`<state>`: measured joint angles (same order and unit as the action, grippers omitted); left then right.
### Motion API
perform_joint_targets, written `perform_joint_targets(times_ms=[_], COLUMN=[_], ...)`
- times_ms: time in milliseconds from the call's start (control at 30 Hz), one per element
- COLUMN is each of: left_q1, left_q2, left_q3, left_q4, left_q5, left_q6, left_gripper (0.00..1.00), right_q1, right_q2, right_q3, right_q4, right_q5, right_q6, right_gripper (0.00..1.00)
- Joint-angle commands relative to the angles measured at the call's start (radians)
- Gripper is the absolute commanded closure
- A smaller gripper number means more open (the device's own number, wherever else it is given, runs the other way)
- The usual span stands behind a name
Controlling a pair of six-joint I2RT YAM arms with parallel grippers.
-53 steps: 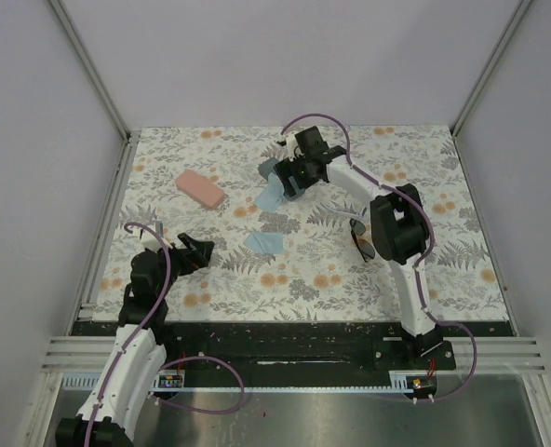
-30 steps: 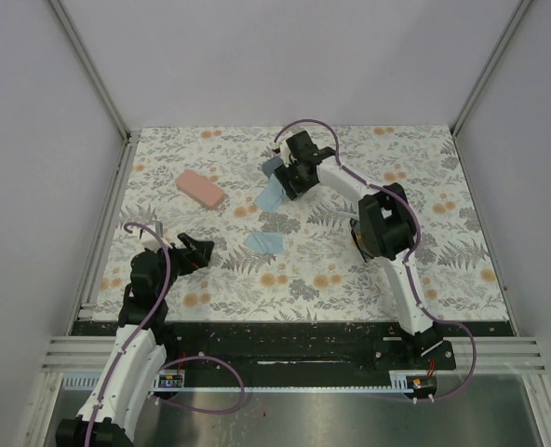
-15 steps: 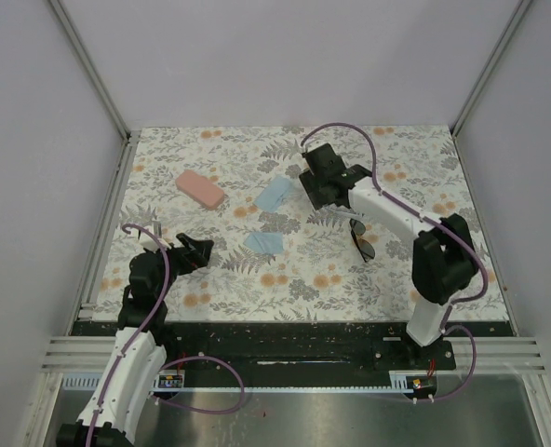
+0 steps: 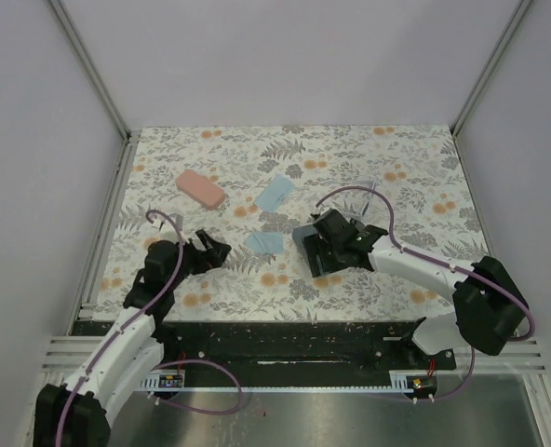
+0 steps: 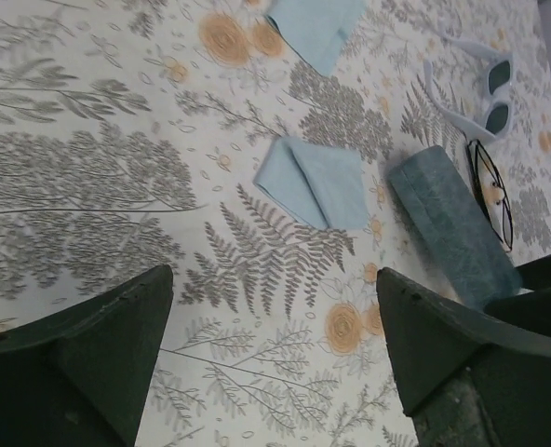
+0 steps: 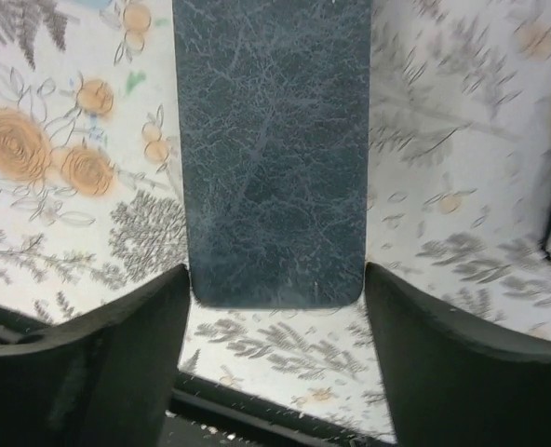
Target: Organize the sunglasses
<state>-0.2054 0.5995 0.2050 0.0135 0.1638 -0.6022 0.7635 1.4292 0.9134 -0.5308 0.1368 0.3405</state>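
Observation:
The pale-framed sunglasses lie open on the floral tablecloth. The folded dark-lensed sunglasses lie just near of them, beside the far end of a blue-grey case. My right gripper is shut on that case, its fingers pressed against the case's two long sides at its near end. The top view shows this gripper and the case at the table's near middle. My left gripper hangs open over bare cloth, nothing between its fingers, left of the case.
A pink case lies at the far left. One light blue cloth is spread at the far middle. A folded one lies between my two grippers. Metal rails and grey walls bound the table.
My right arm swung from the far middle toward the near edge, carrying the blue-grey case with it. My left gripper edged slightly to the right and stayed open.

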Motion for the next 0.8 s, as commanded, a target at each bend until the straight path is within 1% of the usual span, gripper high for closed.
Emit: perform_joint_targets(times_ms=[0, 33, 100, 167, 200, 300, 400, 467, 533, 600, 667, 700, 767], left_q1=[-0.149, -0.182, -0.25, -0.329, -0.366, -0.469, -0.56, -0.604, -0.658, -0.707, -0.739, -0.744, -0.75], left_q2=[0.144, 0.198, 0.293, 0.373, 0.409, 0.515, 0.589, 0.659, 0.753, 0.848, 0.954, 1.0, 1.097], left_q3=[0.161, 0.204, 0.285, 0.38, 0.425, 0.517, 0.565, 0.624, 0.721, 0.827, 0.949, 1.017, 1.108], left_q4=[-0.007, -0.012, -0.098, -0.192, -0.226, -0.283, -0.285, -0.338, -0.407, -0.499, -0.628, -0.679, -0.704], left_q5=[-0.064, -0.061, -0.087, -0.159, -0.223, -0.3, -0.406, -0.455, -0.484, -0.562, -0.624, -0.627, -0.597], left_q6=[-0.074, -0.088, -0.111, -0.136, -0.139, -0.209, -0.324, -0.413, -0.456, -0.508, -0.582, -0.597, -0.6], left_gripper=[0.04, 0.03, 0.01, 0.01, 0.01, 0.01, 0.01, 0.01, 0.01, 0.01, 0.01, 0.01, 0.01], right_q1=[0.025, 0.025, 0.025, 0.025, 0.025, 0.023, 0.02, 0.022, 0.02, 0.019, 0.019, 0.02, 0.019], right_q2=[-0.069, -0.075, -0.099, -0.148, -0.174, -0.266, -0.393, -0.488, -0.579, -0.639, -0.679, -0.702, -0.733], right_q3=[-0.07, -0.079, -0.088, -0.102, -0.111, -0.14, -0.183, -0.209, -0.232, -0.234, -0.222, -0.22, -0.225], right_q4=[0.107, 0.118, 0.123, 0.129, 0.132, 0.106, 0.066, 0.02, -0.03, -0.09, -0.205, -0.245, -0.282], right_q5=[-0.133, -0.179, -0.198, -0.178, -0.149, 0.022, 0.166, 0.274, 0.349, 0.411, 0.502, 0.542, 0.575], right_q6=[0.146, 0.153, 0.16, 0.166, 0.175, 0.233, 0.31, 0.376, 0.42, 0.465, 0.556, 0.584, 0.617], right_gripper=[0.07, 0.04, 0.01, 0.01, 0.0, 0.01, 0.01, 0.01, 0.0, 0.01, 0.0, 0.0, 0.01])
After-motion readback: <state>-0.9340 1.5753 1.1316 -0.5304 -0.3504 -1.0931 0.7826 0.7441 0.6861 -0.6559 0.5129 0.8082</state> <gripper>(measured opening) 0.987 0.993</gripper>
